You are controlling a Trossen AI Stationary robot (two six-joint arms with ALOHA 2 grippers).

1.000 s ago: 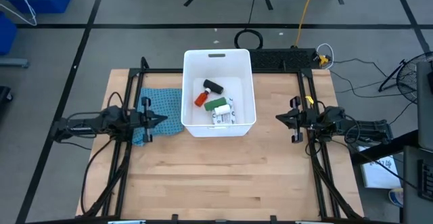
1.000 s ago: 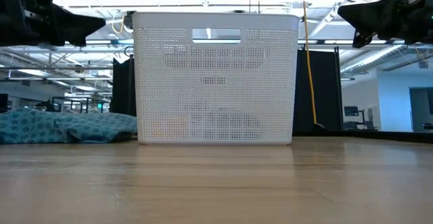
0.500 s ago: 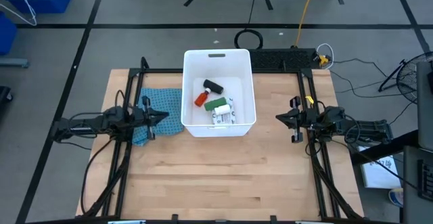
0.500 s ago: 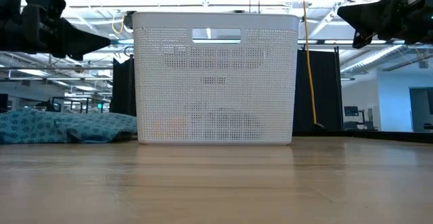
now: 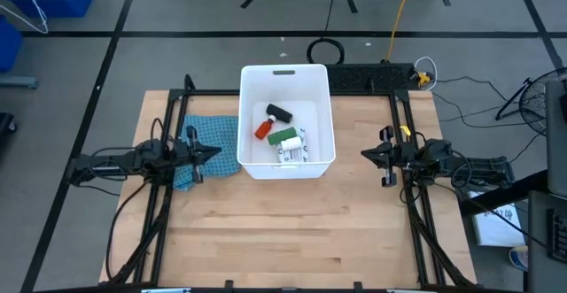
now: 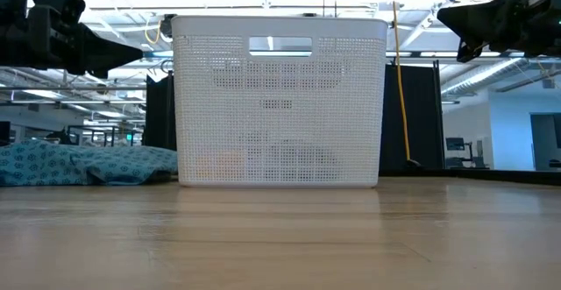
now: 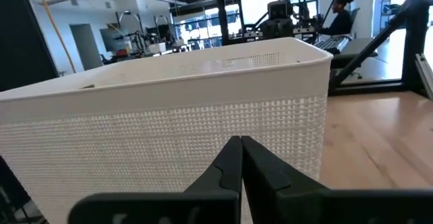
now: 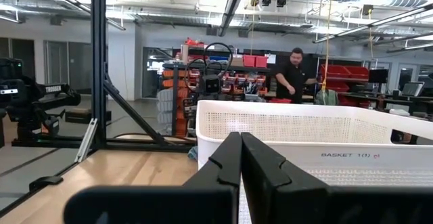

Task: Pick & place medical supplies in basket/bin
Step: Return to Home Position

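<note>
The white basket (image 5: 244, 120) stands at the far middle of the table. On its floor lie a black block (image 5: 278, 111), an orange pill bottle (image 5: 263, 131), a green block (image 5: 283, 137) and a white printed packet (image 5: 292, 152). A second, white bottle lies on the packet. My left gripper (image 5: 217, 156) hovers shut to the left of the basket, pointing at its wall (image 7: 203, 122). My right gripper (image 5: 363, 156) hovers shut to the right of the basket (image 8: 304, 132). In the low view both grippers (image 6: 140, 56) (image 6: 443, 14) stay well above the table, and neither one touches anything.
A blue-green patterned cloth (image 5: 213, 141) lies crumpled on the table against the basket's left side, under my left gripper. Bare wood (image 5: 283, 231) fills the near half of the table. Black frame rails (image 5: 168, 213) (image 5: 416, 222) run along both sides. A person (image 8: 292, 75) stands far off in the room.
My left gripper has moved a little toward the basket and slightly down, then held still. Nothing else has moved.
</note>
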